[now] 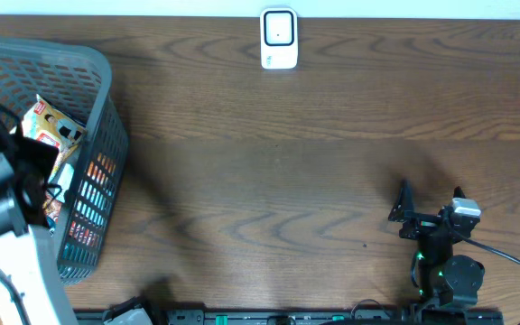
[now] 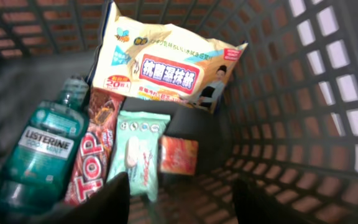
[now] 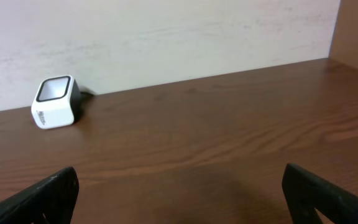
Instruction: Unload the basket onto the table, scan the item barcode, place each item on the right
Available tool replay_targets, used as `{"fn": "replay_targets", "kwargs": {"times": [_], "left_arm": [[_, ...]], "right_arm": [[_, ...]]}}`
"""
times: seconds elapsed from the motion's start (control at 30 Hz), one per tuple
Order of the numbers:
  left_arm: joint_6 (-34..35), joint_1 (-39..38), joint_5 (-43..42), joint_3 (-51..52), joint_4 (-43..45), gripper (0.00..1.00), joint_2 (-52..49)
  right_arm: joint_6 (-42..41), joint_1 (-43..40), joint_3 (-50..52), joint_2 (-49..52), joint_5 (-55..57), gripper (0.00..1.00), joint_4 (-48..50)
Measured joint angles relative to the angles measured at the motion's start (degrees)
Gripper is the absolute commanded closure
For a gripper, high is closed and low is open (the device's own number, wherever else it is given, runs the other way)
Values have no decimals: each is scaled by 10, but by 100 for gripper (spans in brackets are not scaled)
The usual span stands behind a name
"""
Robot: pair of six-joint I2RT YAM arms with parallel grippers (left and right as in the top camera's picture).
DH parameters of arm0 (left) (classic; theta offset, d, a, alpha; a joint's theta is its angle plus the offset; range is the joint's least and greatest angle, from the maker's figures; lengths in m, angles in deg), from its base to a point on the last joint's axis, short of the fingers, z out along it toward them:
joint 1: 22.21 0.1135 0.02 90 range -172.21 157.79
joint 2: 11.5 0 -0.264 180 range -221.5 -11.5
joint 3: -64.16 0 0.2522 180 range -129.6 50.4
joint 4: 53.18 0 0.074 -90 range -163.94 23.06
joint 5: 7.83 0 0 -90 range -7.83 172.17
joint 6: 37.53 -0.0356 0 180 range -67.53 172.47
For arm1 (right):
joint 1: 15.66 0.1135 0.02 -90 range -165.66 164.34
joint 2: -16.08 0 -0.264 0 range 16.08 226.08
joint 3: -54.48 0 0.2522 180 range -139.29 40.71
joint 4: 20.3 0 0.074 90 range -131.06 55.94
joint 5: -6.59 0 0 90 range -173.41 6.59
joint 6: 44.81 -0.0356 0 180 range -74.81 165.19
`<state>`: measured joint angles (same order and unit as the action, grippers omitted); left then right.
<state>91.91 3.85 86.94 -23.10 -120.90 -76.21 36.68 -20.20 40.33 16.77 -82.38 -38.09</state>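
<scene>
Left tool (image 2: 179, 199) hovers part-open and empty inside the grey basket (image 2: 303, 112) above a wet-wipes pack (image 2: 166, 68); right tool (image 3: 179, 193) gapes wide, facing the scanner (image 3: 55, 102) across the desk (image 3: 216, 137).

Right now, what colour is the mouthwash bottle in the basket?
Teal green, with a white-lettered label: the mouthwash bottle shows best in the left wrist view.

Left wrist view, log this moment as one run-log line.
left gripper: open over basket | nearest: small red packet | right gripper: open, idle | scanner: unused
</scene>
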Motion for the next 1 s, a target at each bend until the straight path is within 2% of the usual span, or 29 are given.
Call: {"fn": "replay_targets", "kwargs": {"times": [0.13,0.23,0.5,1.0], "left_arm": [[9,0,1,0,-20,7,21],[15,0,1,6,-23,1,10],[15,0,1,50,-23,2,-116],[15,0,1,54,30,2,-322]], "right_arm": [[0,0,0,0,0,1,0],[0,0,0,0,0,1,0],[0,0,0,0,0,1,0],[0,0,0,0,0,1,0]]}}
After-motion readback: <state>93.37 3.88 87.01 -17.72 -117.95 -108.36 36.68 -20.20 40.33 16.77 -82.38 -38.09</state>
